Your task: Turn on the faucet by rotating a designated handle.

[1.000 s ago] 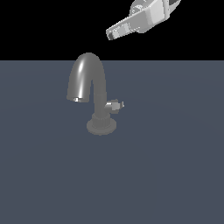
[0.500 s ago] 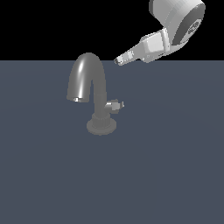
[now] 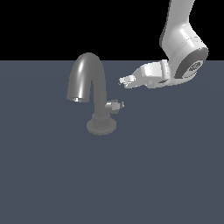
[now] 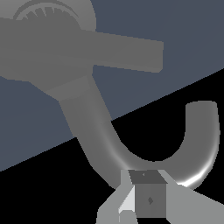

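Observation:
The dark grey faucet stands on its round base with the arched spout curving to the exterior view's left. The handle, a short knob with a silvery tip, sticks out from the stem to the exterior view's right. My gripper hangs above the handle and a little to its right, not touching it. Its fingers look closed together and hold nothing. In the wrist view the faucet and the handle lie beyond my gripper.
The faucet stands on a flat blue-grey surface. The white arm comes down from above at the exterior view's right. Black background lies behind the surface's far edge.
The gripper has come down from the upper right and now points at the faucet, just above and right of the handle. The faucet and handle have not moved.

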Controlling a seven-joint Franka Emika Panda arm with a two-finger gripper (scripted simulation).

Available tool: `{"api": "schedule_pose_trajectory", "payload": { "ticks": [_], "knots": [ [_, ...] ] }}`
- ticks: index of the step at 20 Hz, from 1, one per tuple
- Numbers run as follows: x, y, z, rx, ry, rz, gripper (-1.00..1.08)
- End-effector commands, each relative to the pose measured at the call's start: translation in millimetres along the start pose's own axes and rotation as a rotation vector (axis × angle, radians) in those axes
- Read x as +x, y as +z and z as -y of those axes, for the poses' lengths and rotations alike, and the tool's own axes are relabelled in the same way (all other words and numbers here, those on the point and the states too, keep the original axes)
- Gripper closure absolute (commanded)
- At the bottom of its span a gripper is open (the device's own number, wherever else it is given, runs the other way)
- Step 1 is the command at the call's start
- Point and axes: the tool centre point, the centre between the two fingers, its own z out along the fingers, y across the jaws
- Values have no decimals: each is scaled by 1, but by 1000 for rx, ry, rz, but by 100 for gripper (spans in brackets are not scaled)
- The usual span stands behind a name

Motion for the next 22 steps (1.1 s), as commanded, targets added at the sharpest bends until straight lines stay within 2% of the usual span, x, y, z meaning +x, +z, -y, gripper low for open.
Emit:
{"api": "schedule_pose_trajectory", "payload": {
  "ticks": [1, 5, 9, 18, 22],
  "knots": [
    [14, 0, 5, 27, 48, 51, 108],
    [30, 2, 9, 57, 100, 107, 108],
    [39, 3, 11, 72, 127, 136, 108],
    [40, 4, 11, 73, 128, 139, 108],
    [56, 7, 4, 73, 128, 139, 108]
  ]
}}
